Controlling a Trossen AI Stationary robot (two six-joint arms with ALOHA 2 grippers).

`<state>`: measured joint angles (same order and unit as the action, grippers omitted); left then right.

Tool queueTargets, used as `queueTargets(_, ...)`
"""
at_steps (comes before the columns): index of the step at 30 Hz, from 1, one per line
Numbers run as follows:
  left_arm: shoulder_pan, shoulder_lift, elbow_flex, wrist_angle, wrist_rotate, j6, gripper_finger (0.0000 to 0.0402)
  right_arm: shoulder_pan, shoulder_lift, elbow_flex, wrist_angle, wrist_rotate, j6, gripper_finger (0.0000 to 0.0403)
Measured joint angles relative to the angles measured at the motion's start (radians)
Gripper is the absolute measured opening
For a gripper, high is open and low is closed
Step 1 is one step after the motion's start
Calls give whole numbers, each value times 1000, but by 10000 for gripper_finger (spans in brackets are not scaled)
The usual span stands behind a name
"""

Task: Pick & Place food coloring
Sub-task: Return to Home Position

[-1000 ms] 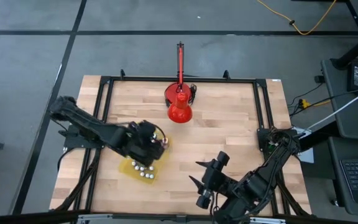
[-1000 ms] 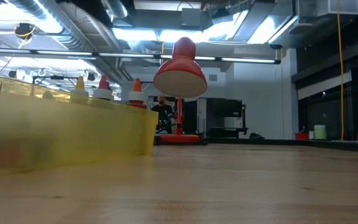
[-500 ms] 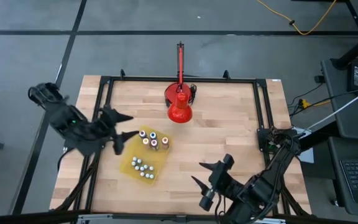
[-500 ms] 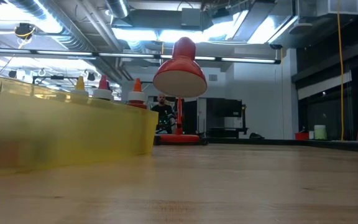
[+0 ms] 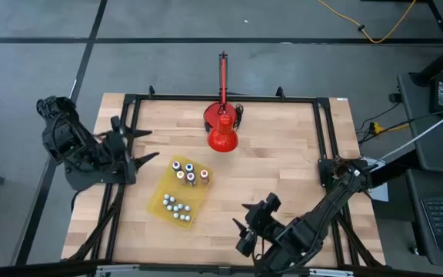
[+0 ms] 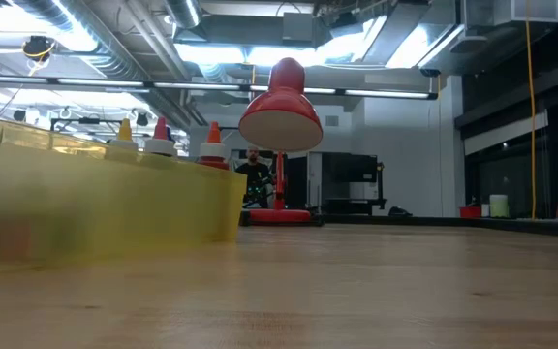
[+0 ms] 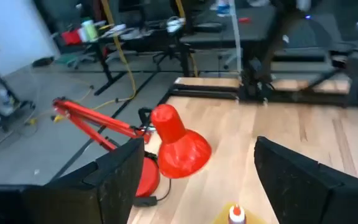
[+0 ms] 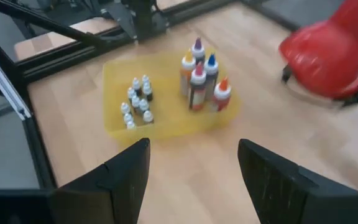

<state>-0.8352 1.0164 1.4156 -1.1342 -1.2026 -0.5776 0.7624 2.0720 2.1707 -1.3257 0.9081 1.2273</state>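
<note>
The food coloring bottles [image 5: 183, 172] stand upright, close together, at the far end of a yellow tray [image 5: 194, 206]; their coloured tips [image 6: 161, 134] rise over the tray wall [image 6: 105, 208]. Several tiny white-capped bottles [image 8: 137, 102] stand at the tray's near end. My left gripper [image 5: 144, 146] hangs open over the table's left rail, left of the tray, with nothing between its fingers [image 7: 123, 180]. My right gripper [image 5: 241, 217] hovers open near the front edge, right of the tray, facing it [image 8: 194, 146].
A red desk lamp [image 5: 222, 132] stands at the far middle of the table, its shade [image 6: 279, 111] facing down. A black metal frame [image 5: 325, 131] runs round the tabletop. Bare wood lies across the right half.
My left gripper has risen from just over the tray's far end and drawn back toward the table's left edge, rolling as it went; the bottles it covered now show, standing as before. My right gripper has sunk a little.
</note>
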Motion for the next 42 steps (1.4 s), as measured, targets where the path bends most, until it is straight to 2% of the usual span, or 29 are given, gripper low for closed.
queueTargets(3,-39,-22,-42,4,-12,10,294,0,0,-93,129,-27,6,244)
queueTargets(8,-75,-55,-183,18,24,-118,294,0,0,-260,404,-86,-1,244)
queueTargets(12,-110,-89,-312,147,76,-211,294,0,0,-377,685,-109,-70,244)
queueTargets(15,-110,-102,-411,323,128,-110,294,-6,0,-441,820,-156,-133,244)
queueTargets(20,-37,-152,-520,587,274,48,294,-5,-45,-535,810,-147,-114,244)
queueTargets(23,35,-209,-579,757,427,149,294,6,-130,-592,815,-95,-114,244)
queueTargets(26,134,-276,-632,898,633,240,294,14,-223,-664,819,-79,-142,244)
queueTargets(30,256,-368,-681,959,793,284,294,21,-367,-771,842,-60,-198,244)
queueTargets(36,355,-465,-709,949,812,307,294,20,-591,-953,955,-28,-349,244)
queueTargets(42,398,-594,-787,960,750,294,294,27,-829,-1189,1141,11,-477,244)
